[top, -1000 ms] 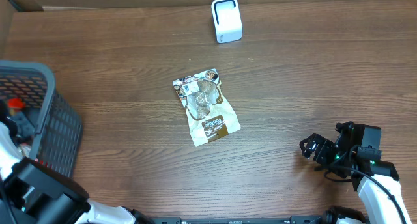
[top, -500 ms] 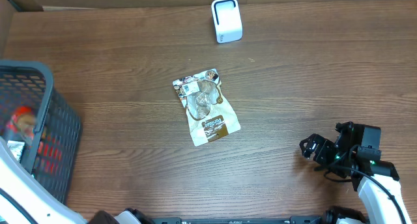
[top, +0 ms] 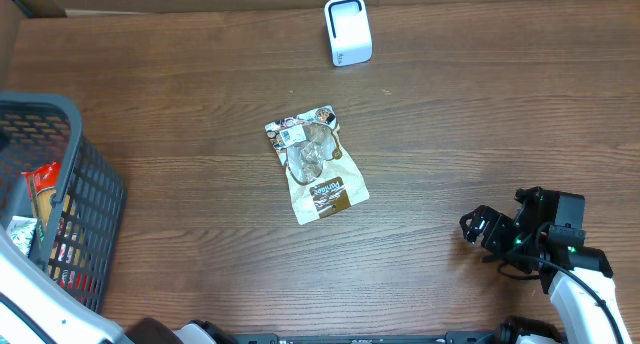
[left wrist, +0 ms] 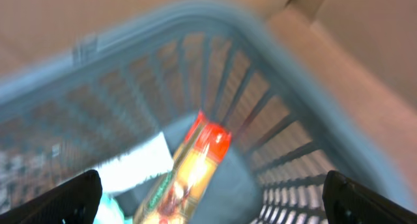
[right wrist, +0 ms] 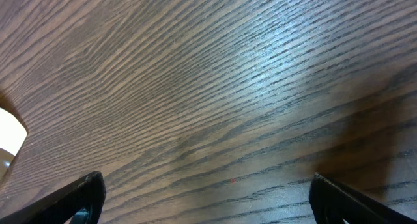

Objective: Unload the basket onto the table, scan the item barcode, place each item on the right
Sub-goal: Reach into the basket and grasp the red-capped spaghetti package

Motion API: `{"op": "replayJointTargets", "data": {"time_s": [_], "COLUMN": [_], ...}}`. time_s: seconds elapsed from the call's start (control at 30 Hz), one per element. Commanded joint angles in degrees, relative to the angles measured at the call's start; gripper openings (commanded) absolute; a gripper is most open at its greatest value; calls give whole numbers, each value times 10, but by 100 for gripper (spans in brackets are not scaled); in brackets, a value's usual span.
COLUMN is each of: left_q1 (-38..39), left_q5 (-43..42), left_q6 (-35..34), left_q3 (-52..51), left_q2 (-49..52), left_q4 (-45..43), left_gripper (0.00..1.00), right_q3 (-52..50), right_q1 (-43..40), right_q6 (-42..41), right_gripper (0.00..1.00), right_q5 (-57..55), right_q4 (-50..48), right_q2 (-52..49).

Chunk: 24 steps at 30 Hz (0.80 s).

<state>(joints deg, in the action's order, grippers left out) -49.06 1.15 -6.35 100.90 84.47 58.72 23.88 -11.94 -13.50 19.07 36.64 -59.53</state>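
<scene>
Dark wooden table (top: 480,114) carries the snack pouch (top: 316,164) flat at frame centre, well apart from the white scanner (top: 348,30) at the top edge. Left gripper (left wrist: 215,201) hangs spread wide and empty over the grey basket (top: 95,199) at far left; right gripper (right wrist: 207,198), lower right, is equally wide, holding nothing.

A flat cream-and-brown plastic snack pouch (top: 316,164) lies face up near the middle of the brown wooden desk (top: 200,104). It is turned at a slant, with a white label at its far-left corner. A small white box-shaped scanner (top: 348,30) stands upright near the far edge, well apart from it.
</scene>
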Motion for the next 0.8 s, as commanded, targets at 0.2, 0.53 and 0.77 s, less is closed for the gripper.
{"op": "replayJointTargets", "data": {"time_s": [0.2, 0.53, 0.77], "left_q1": [-38, -63, -62], "left_q5": [3, -1, -52], "left_q6": [-28, 99, 225], "left_q3": [-47, -292, -357], "left_q2": [80, 81, 81], "left_q4": [63, -111, -215], "left_gripper": [100, 100, 100], "right_q3": [-1, -1, -1], "right_q1": [2, 2, 2], "right_q6": [-2, -2, -2], "right_gripper": [100, 100, 100], "right_q5": [-2, -2, -2], "right_q4": [-3, -3, -3], "right_q2": [0, 0, 0]}}
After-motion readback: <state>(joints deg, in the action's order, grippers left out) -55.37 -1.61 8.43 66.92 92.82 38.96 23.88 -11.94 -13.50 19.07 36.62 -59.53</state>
